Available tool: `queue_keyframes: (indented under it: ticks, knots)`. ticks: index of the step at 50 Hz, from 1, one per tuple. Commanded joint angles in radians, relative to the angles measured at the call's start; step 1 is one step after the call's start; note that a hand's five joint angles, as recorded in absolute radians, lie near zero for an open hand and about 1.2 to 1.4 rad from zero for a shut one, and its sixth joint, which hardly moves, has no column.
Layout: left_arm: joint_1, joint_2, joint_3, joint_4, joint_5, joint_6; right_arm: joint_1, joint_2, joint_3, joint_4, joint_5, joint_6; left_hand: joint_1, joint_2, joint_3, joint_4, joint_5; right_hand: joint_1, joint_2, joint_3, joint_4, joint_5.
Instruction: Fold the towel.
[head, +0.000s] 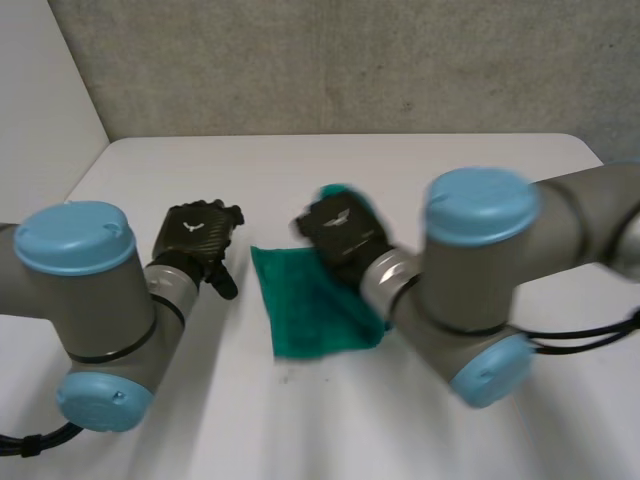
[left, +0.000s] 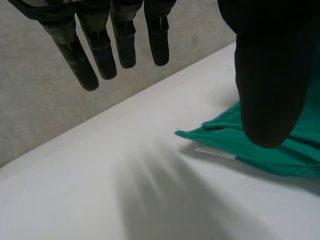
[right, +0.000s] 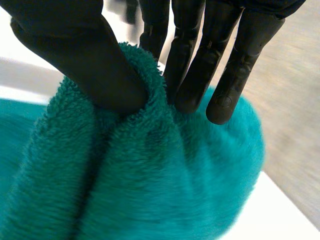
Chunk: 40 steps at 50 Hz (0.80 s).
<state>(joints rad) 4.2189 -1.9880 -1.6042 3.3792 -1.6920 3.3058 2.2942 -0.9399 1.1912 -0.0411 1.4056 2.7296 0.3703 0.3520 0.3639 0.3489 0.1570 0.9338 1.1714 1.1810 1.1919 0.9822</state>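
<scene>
A green towel (head: 310, 310) lies on the white table (head: 200, 420) in the middle, partly under my right hand (head: 340, 228). In the right wrist view that hand's thumb (right: 85, 60) and fingers (right: 200, 65) pinch a bunched fold of the towel (right: 150, 180) between them. My left hand (head: 195, 238) hovers to the left of the towel, apart from it, fingers straight. Its own wrist view shows the fingers (left: 100, 45) spread above bare table, with a towel corner (left: 215, 135) and a white label beside the thumb (left: 270, 75).
The table's far edge (head: 340, 136) meets a grey wall. Bare white surface lies in front of the towel and to the far left. My right arm (head: 480, 290) crosses over the towel's right side.
</scene>
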Motion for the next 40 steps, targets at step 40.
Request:
queue_keyframes:
  ticks: [40]
  knots:
    - [-0.091, -0.206, 0.106, -0.181, -0.052, -0.161, -0.147, 0.268, -0.243, 0.311, -0.022, 0.243, -0.036, -0.018, -0.030, -0.015, 0.002, -0.759, -0.997, -1.006, -1.017, -0.982]
